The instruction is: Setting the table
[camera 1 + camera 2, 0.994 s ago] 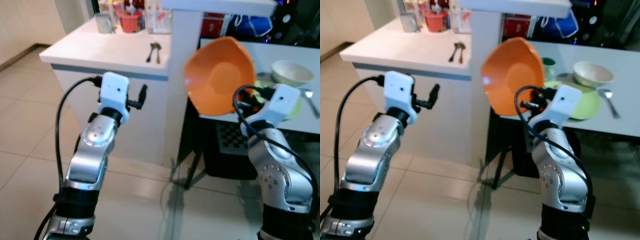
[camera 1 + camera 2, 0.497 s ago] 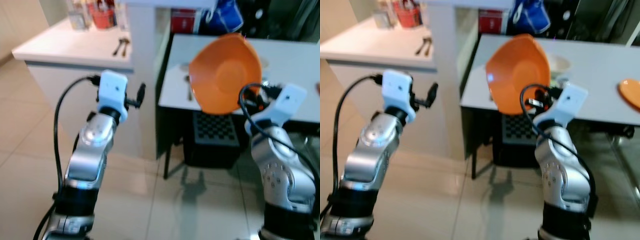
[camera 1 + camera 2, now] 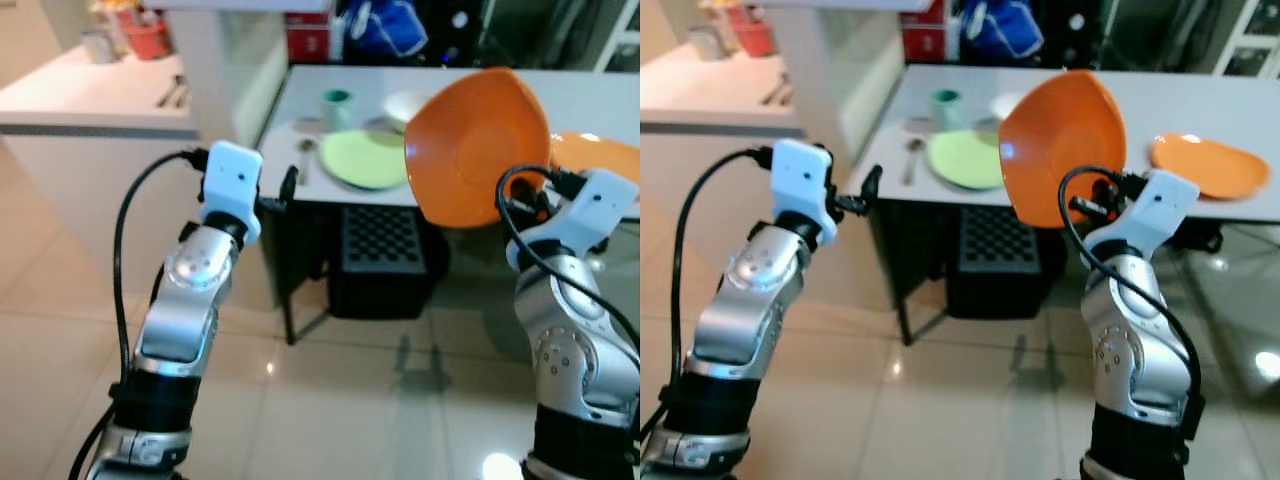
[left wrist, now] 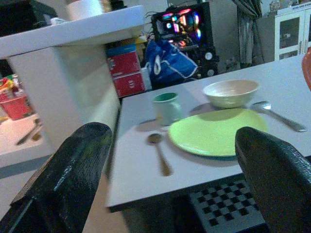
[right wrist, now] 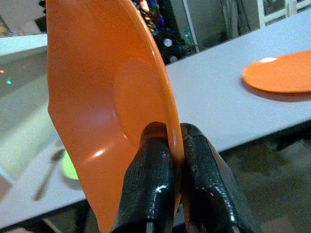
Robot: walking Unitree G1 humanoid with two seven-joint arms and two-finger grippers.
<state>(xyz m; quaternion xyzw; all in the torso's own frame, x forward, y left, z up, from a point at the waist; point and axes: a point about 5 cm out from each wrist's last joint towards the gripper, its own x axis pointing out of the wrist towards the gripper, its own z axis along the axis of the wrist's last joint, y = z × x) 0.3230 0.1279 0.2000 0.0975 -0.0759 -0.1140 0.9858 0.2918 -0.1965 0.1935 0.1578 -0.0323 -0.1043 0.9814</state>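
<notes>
Orange bowl (image 5: 102,97) in right gripper (image 5: 175,160); labels apparently unreadable.

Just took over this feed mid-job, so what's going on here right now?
The robot is setting the table. Its right pincer is clamped on the rim of a large orange bowl-shaped dish, holding it up on edge in front of the grey dining table. On the table sit a flat orange plate, a light green plate, a cream bowl, a teal cup and two spoons. The left pincer is open, holding nothing, and points at the table.
</notes>
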